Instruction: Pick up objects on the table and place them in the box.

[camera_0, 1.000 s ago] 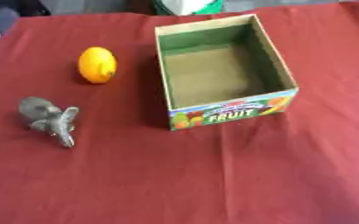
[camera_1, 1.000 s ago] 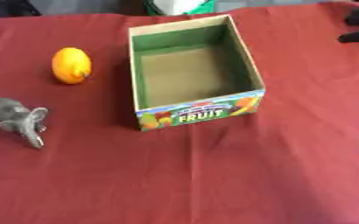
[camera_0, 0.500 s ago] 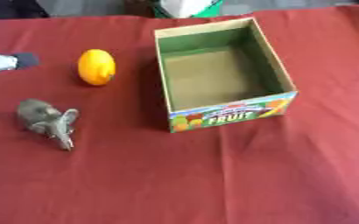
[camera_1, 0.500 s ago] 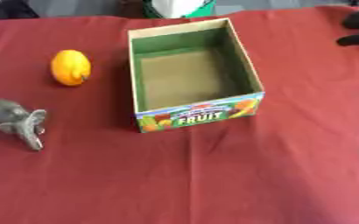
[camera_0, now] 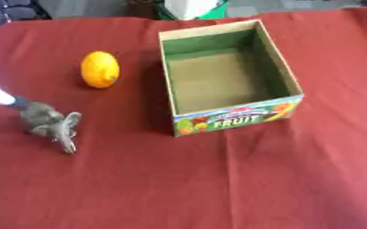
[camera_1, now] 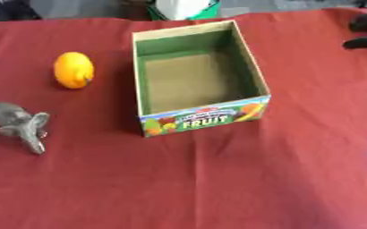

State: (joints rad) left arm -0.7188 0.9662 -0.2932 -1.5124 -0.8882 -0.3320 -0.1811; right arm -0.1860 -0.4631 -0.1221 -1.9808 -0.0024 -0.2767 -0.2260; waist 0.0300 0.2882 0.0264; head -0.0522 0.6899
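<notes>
Since the earlier frame, the left hand (camera_0: 0,95) has advanced from the table's left edge and is still well above the grey elephant toy (camera_0: 52,126), its tip only overlapping the toy's upper left side in the view. Only a white and dark tip shows, so whether its fingers are straight or curled cannot be told. The toy lies on the red tablecloth (camera_0: 218,179), near the left edge, below the orange fruit (camera_0: 100,69) and well apart from the open cardboard box (camera_0: 229,78), which stands right of the fruit with its printed FRUIT label facing the viewer. The right hand (camera_1: 365,31) appears as dark shapes at the upper right edge; its finger state cannot be told.
</notes>
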